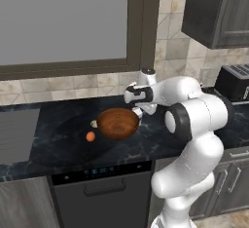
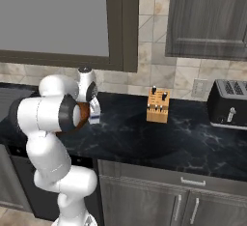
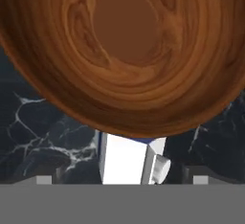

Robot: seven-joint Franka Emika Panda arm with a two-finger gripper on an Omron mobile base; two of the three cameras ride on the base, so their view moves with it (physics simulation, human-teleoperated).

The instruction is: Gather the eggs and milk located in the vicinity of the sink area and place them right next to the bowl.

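Note:
The round wooden bowl (image 1: 118, 123) sits on the dark counter, and in the hand view the bowl (image 3: 124, 50) fills the upper part. A small orange-brown egg (image 1: 90, 136) lies just left of it, toward the front. The white milk carton (image 3: 125, 158) with a blue label stands upright on the counter against the bowl's right side, where the milk (image 2: 95, 117) shows below the hand. My gripper (image 3: 122, 180) is open. Its fingertips (image 3: 44, 180) stand wide on either side of the carton without touching it. The gripper (image 1: 138, 113) hovers at the bowl's right rim. The grey sink (image 1: 17, 134) lies at the far left.
A small pale rounded thing (image 1: 93, 123) rests at the bowl's left rim. A wooden knife block (image 2: 158, 105) stands right of the arm. A black toaster (image 2: 230, 103) is at the far right by the wall. The counter's front edge runs close below the egg.

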